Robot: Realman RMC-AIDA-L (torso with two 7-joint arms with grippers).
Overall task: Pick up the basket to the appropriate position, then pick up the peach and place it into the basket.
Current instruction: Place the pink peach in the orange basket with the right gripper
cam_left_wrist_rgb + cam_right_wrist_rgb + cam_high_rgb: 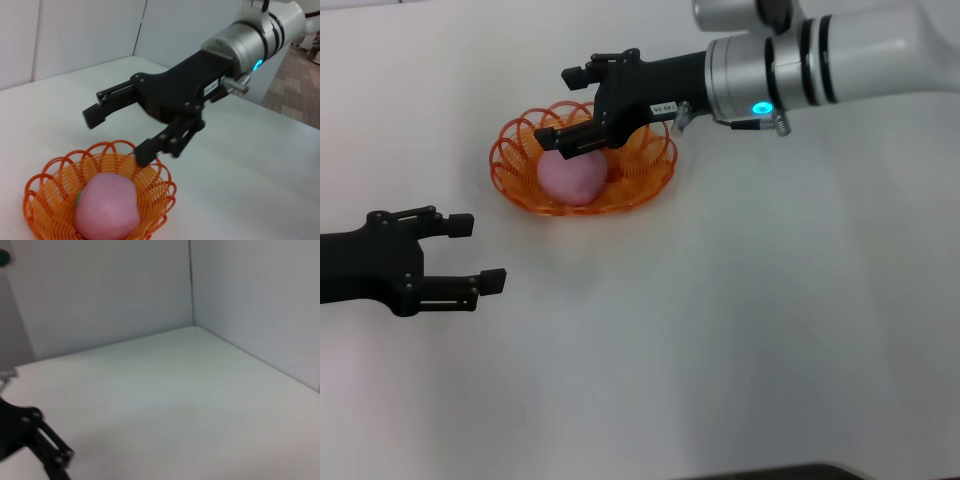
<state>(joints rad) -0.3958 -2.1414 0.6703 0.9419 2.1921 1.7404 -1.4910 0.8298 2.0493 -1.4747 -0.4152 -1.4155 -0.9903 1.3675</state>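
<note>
One peach [570,178] lies inside one orange basket [516,160] on the plain white bench [720,330]. The right end effector [560,107] hangs spread wide just above the basket's far rim, gripping nothing. The left end effector [483,254] rests nearby, also released, apart from the basket. Pale wall panels [100,290] seem to enclose the bench's corner.

Right claw [563,108] blocks the way above the basket [516,185].

A plain white matte tabletop [720,330] fills the scene. Pale panel walls [100,290] rise along its far edges, meeting at a corner.
</note>
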